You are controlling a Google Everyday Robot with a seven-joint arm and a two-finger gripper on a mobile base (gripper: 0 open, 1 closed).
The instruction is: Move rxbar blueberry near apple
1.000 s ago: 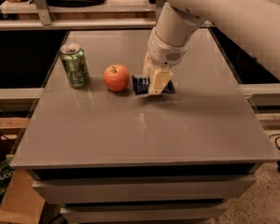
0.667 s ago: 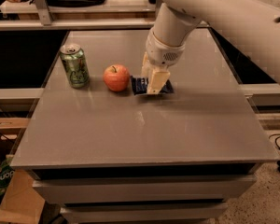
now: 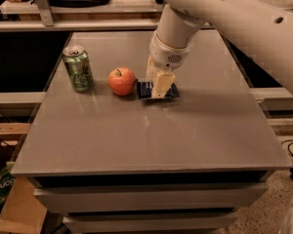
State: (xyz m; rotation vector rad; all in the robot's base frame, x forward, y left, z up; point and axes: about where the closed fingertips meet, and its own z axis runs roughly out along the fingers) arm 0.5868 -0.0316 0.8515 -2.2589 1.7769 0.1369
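Grey counter (image 3: 136, 140) carries the flat navy-blue rxbar blueberry (image 3: 144, 89) just beside the round red-orange apple (image 3: 121, 81), with the cream tool (image 3: 161, 87) low over it, its grip impossible to tell; better to release gently and lift straight.

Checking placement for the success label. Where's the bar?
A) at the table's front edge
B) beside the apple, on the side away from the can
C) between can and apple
B: the bar lies flat close beside the apple, under the gripper, with the can on the apple's other side.
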